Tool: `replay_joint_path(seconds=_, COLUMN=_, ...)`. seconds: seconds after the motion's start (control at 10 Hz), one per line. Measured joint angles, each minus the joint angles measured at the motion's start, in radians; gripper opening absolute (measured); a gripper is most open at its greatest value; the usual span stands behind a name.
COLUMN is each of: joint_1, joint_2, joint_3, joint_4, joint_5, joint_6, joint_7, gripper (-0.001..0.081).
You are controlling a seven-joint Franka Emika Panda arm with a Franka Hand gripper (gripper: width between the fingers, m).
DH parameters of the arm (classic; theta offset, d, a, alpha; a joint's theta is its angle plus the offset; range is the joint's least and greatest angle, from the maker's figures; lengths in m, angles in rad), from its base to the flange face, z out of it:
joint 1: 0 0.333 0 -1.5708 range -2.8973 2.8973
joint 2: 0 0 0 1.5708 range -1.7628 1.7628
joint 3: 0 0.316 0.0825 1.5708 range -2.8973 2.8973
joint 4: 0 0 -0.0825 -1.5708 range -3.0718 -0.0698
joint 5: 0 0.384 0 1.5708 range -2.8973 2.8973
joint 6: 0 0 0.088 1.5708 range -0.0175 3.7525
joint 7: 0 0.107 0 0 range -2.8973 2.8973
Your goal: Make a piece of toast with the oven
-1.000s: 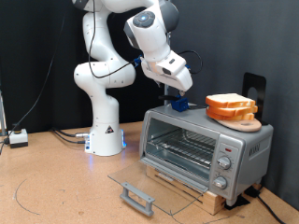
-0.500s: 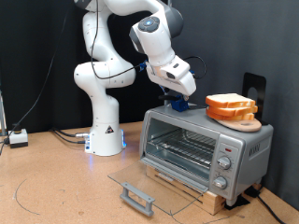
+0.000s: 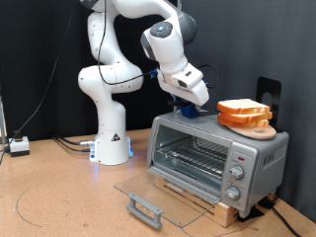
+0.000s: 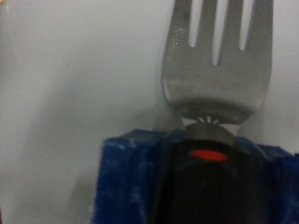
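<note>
From the exterior view, the white arm point(image 3: 114, 79) bends over from the left and its hand point(image 3: 188, 105) hangs just above the left end of the oven's top. The oven point(image 3: 212, 153) sits on a wooden board point(image 3: 197, 197) on the bench point(image 3: 59, 193), towards the right. Its glass door point(image 3: 148, 193) is dropped fully open, lying flat in front with the grey handle point(image 3: 145, 208) nearest the viewer, and the wire rack point(image 3: 193, 156) inside is bare. On the oven's top, right of the hand, a pile of bread point(image 3: 244, 113) rests on a small wooden board point(image 3: 259, 128); a single slice cannot be told apart from that pile here. Something blue shows at the hand's tip, just over the oven's top.

In the wrist view, a metal fork point(image 4: 213, 65) sticks out from a blue holder point(image 4: 187, 182) with a red mark, its tines over a plain pale surface. The fingers themselves are not visible, so I cannot tell whether the hand is open or closed.
</note>
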Motion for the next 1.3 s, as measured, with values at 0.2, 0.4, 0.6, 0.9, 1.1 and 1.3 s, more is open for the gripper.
replay_joint_path(seconds=0.2, joint_1=0.0, joint_2=0.022, joint_3=0.001, joint_4=0.0, joint_5=0.003, joint_6=0.016, joint_7=0.001, gripper=0.0809)
replay_joint_path(seconds=0.4, joint_1=0.0, joint_2=0.04, joint_3=0.001, joint_4=0.0, joint_5=0.003, joint_6=0.023, joint_7=-0.001, gripper=0.0809)
replay_joint_path(seconds=0.6, joint_1=0.0, joint_2=0.047, joint_3=0.001, joint_4=0.0, joint_5=0.003, joint_6=0.024, joint_7=-0.01, gripper=0.0809)
replay_joint_path(seconds=0.9, joint_1=0.001, joint_2=0.055, joint_3=0.001, joint_4=0.0, joint_5=0.004, joint_6=0.024, joint_7=-0.035, gripper=0.0809)
replay_joint_path(seconds=1.1, joint_1=0.001, joint_2=0.058, joint_3=0.001, joint_4=0.0, joint_5=0.008, joint_6=0.024, joint_7=-0.043, gripper=0.0569)
replay_joint_path(seconds=1.3, joint_1=0.001, joint_2=0.058, joint_3=0.001, joint_4=0.003, joint_5=0.018, joint_6=0.024, joint_7=-0.049, gripper=0.0485)
